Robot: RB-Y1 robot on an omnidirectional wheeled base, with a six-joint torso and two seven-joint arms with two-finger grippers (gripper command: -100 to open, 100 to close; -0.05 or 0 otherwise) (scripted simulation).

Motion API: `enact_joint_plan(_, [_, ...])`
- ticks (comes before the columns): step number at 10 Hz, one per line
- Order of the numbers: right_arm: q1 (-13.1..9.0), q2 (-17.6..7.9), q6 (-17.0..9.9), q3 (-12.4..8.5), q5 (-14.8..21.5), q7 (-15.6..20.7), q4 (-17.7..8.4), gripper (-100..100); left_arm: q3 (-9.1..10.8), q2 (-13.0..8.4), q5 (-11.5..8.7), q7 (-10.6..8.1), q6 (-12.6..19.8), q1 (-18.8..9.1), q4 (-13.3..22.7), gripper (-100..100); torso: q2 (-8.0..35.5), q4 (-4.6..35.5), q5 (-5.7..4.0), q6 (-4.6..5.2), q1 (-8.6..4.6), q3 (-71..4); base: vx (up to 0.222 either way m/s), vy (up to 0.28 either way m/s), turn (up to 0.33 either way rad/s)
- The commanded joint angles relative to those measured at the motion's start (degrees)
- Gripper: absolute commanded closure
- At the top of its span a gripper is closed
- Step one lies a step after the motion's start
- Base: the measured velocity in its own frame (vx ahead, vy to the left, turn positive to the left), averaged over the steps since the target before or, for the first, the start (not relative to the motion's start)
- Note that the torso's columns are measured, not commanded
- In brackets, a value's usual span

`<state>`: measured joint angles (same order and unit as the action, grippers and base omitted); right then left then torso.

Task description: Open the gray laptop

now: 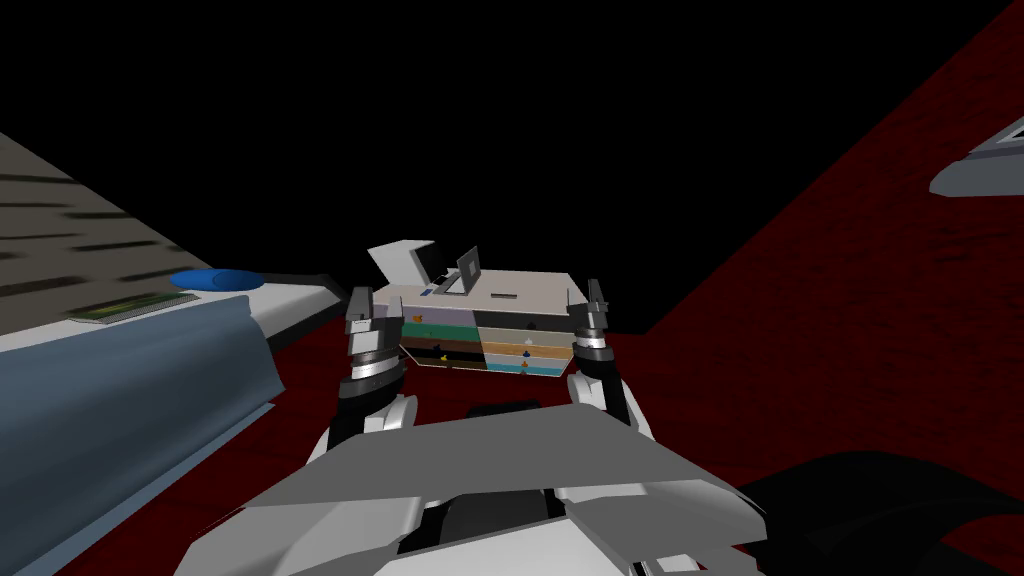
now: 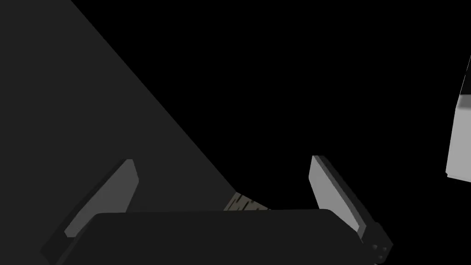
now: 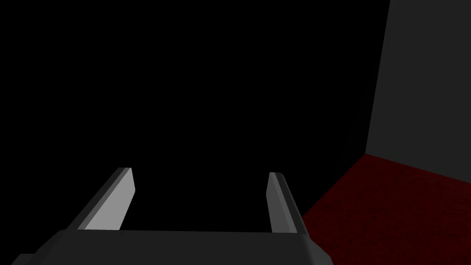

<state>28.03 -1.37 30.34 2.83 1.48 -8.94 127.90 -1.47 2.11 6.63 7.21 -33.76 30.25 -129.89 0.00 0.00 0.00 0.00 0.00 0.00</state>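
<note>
Laptop (image 1: 458,280) on the drawer chest (image 1: 520,330) ahead of you.
Your left gripper (image 2: 222,159) and right gripper (image 3: 200,171) hang short of it, fingers spread, empty.

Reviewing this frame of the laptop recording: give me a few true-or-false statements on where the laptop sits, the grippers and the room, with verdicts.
1. The laptop sits on top of the drawer unit. True.
2. The left gripper is shut on the laptop. False: its fingers stand well apart with nothing between them.
3. The right gripper is open. True.
4. The floor is blue. False: it is dark red.
5. The bed lies to the robot's right. False: it is on the robot's left, with the drawer unit straight ahead.
</note>
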Motion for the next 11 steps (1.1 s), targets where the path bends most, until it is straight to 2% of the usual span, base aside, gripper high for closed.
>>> enact_joint_plan(1, [0.00, 0.00, 0.00, 0.00, 0.00, 0.00, 0.00, 0, 0.00, 0.00, 0.00, 0.00, 0.00, 0.00, 0.00, 0, 2.32, 2.35, 0.00, 0.00, 0.00, -4.67, 0.000, 0.000, 0.000])
enact_joint_plan(9, [0.00, 0.00, 0.01, 0.00, 0.00, 0.00, 0.02, 0, 0.00, 0.00, 0.00, 0.00, -0.01, 0.00, -0.02, 0, 35.39, 35.37, 0.00, 0.00, 0.00, -70.73, 0.000, 0.000, 0.000])
enact_joint_plan(10, [0.00, 0.00, 0.01, 0.00, 0.00, 0.00, 0.02, 0, 0.26, -2.83, -0.09, -0.11, 0.84, -0.19, -0.02, -100, 39.62, 39.60, 0.00, 0.00, 0.00, -79.19, 0.010, -0.003, -0.027])
enact_joint_plan(11, [0.00, 0.00, 0.00, 0.00, 0.00, 0.00, 0.00, 0, 0.52, -4.44, -0.18, -0.21, 1.69, -0.37, -0.03, -100, 41.54, 41.49, 0.01, 0.00, 0.01, -83.14, 0.011, -0.005, -0.044])
